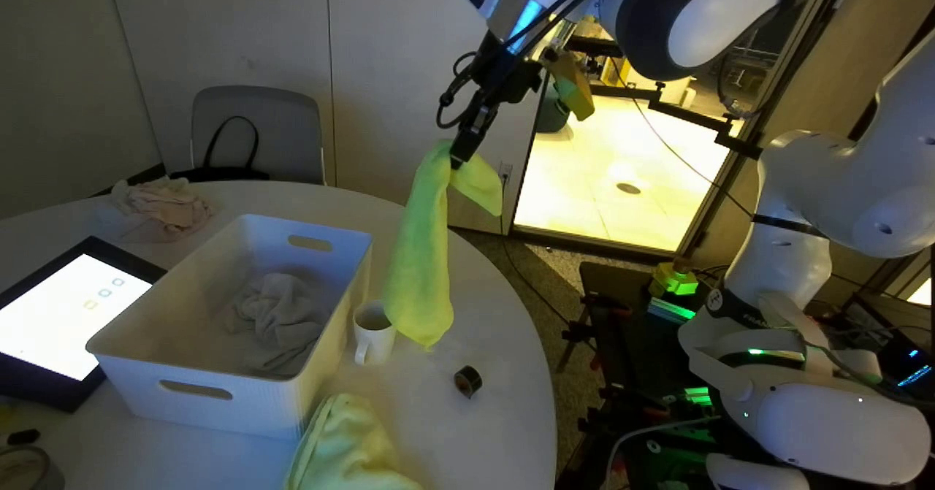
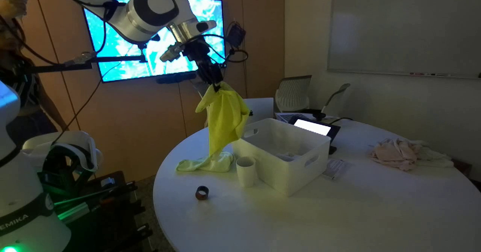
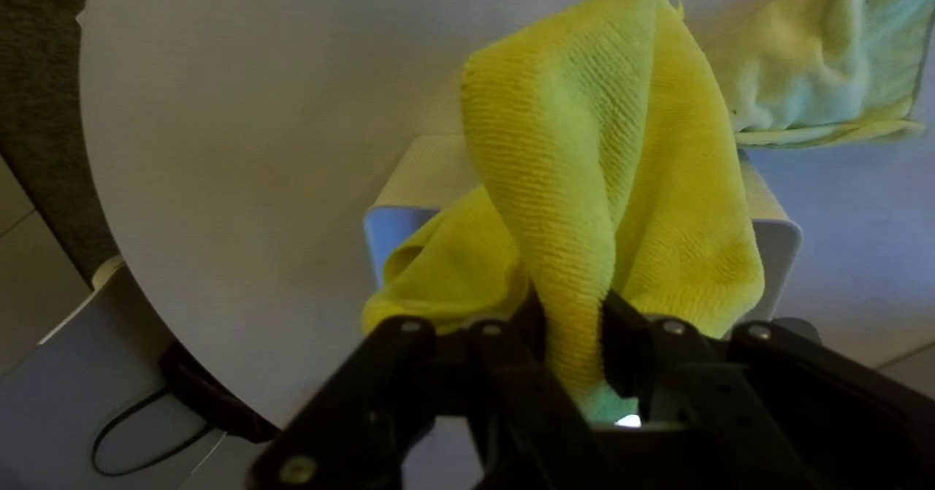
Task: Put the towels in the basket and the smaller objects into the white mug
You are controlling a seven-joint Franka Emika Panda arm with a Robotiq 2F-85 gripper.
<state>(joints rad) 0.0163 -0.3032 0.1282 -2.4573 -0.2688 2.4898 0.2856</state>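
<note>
1 yellow-green towel (image 1: 420, 263) hangs long and near vertical from our gripper (image 2: 217, 88), whose fingers (image 3: 621, 333) pinch a fold at its top. We judge that the coming move turns on this: the cloth hangs outside the basket (image 1: 256, 399), off the wall where the white mug (image 1: 375, 337) stands, so the basket's opening lies sideways of our fingers and lower. The cloth's lower end seems below the rim, so we would probably lift before crossing. Inside the basket lies a grey-white towel (image 1: 281, 315); just beside it, off a corner, lies a 2nd green towel (image 1: 343, 450). Our arm (image 1: 723, 19) is bent high above basket level, fingers slanting down toward the basket.
</note>
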